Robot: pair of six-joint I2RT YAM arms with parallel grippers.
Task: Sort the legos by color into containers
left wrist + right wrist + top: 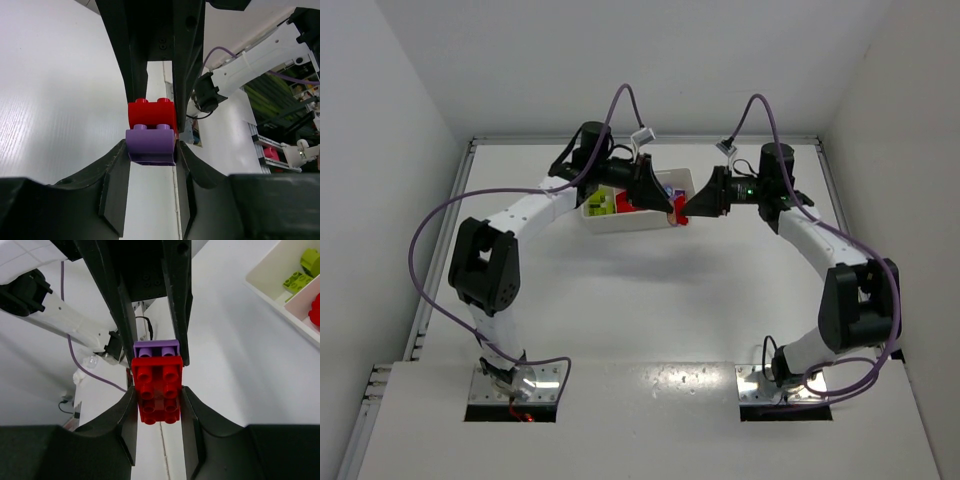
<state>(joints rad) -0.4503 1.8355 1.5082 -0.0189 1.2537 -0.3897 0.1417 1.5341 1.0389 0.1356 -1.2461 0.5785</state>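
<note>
purple lego (151, 145) in l jaws, attached red lego (159, 390) in r jaws

right gripper (159, 402): my claw, its fingers pressed against both sides of the red brick (159, 389).
red brick: studs face my camera.
purple brick (156, 347): stuck to the red brick's far end, just past my fingertips.
left gripper (155, 354): reaches in from ahead, fingers tight on the purple brick's sides.
tray (272, 302): ahead-right of my claw, well apart.
yellow-green bricks (296, 281): in one tray compartment.
red piece (315, 314): in the adjoining compartment, cut off by the frame edge.
</note>
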